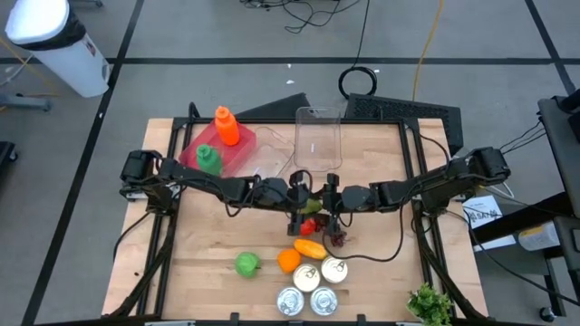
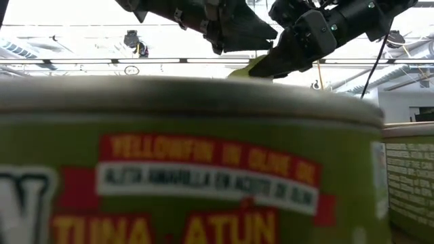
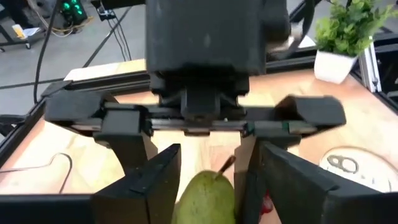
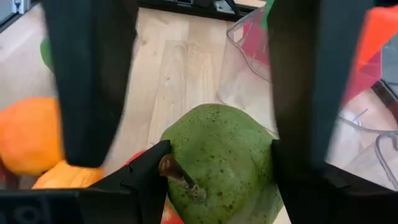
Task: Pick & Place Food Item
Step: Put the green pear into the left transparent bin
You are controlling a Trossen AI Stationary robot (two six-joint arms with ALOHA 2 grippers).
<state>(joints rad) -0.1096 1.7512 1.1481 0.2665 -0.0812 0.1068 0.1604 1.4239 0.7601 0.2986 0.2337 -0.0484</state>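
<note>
Two dark grippers (image 1: 313, 201) meeting mid-table above the wooden top (image 1: 199, 244), one clamped and the other closing on one speckled, matte green pear (image 4: 224, 162) with brown stem, held off the table. Nearby: smooth orange (image 1: 288, 260), round tuna cans (image 1: 313, 288), clear plastic bin (image 1: 317, 136).

four tins (image 1: 310, 288), one pear (image 4: 219, 163), two bins (image 1: 319, 136)

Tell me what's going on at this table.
The two arms meet over the middle of the table in what looks like a handover. The right hand is shut on a green pear, held above the wood. The left hand faces it and is set around the same pear from the other side; whether it grips it is unclear. A clear container stands empty behind them.
</note>
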